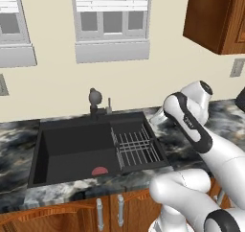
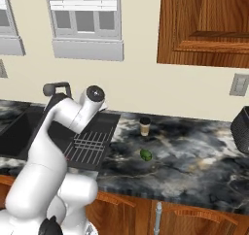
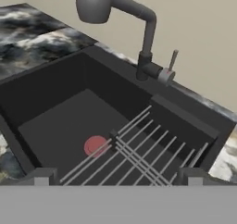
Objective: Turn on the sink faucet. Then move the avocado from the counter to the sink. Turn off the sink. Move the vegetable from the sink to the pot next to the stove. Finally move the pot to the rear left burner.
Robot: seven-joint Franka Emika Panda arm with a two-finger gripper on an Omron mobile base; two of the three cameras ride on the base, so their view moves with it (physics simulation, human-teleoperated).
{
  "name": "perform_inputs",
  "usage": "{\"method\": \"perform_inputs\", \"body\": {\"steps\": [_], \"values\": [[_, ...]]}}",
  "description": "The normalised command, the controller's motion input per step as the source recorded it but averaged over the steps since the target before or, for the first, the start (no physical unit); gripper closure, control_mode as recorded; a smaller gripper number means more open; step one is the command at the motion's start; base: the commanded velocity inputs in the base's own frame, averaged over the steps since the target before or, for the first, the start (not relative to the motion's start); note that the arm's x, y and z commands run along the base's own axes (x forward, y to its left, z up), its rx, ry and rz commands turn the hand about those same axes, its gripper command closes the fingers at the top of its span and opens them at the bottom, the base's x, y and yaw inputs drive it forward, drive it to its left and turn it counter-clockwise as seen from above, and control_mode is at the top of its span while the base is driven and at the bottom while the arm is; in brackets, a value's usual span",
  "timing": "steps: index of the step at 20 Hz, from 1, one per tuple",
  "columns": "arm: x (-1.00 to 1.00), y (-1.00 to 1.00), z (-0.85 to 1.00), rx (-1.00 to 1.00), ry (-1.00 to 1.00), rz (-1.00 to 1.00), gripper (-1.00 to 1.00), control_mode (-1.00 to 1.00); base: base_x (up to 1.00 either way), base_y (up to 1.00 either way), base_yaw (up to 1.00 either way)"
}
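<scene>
The dark sink (image 1: 72, 123) is set into the marbled counter, and the grey faucet (image 1: 94, 101) stands at its back rim. In the hand view the faucet (image 3: 139, 24) arches over the basin, with its small lever (image 3: 172, 61) sticking up on the right side of its base. No water runs from the spout. My gripper (image 3: 118, 179) is open and empty, hovering above the wire rack in front of the faucet. The small green avocado (image 2: 145, 155) lies on the counter to the right of the sink (image 2: 19, 127), apart from the arm.
A wire rack (image 1: 136, 147) fills the sink's right part, and a red drain (image 1: 99, 171) marks the basin floor. A brown cup (image 2: 145, 126) stands behind the avocado. A dark object (image 2: 241, 125) sits at the far right. A wooden cabinet (image 2: 204, 25) hangs overhead.
</scene>
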Motion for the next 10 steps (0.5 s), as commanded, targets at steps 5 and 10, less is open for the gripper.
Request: {"method": "perform_inputs", "body": {"steps": [5, 10], "values": [[0.37, 0.20, -0.18, 0.03, -0.05, 0.02, -1.00, -1.00, 0.00, 0.00, 0.00], [0.36, 0.01, -0.10, 0.06, -0.05, 0.06, -1.00, -1.00, 0.00, 0.00, 0.00]]}}
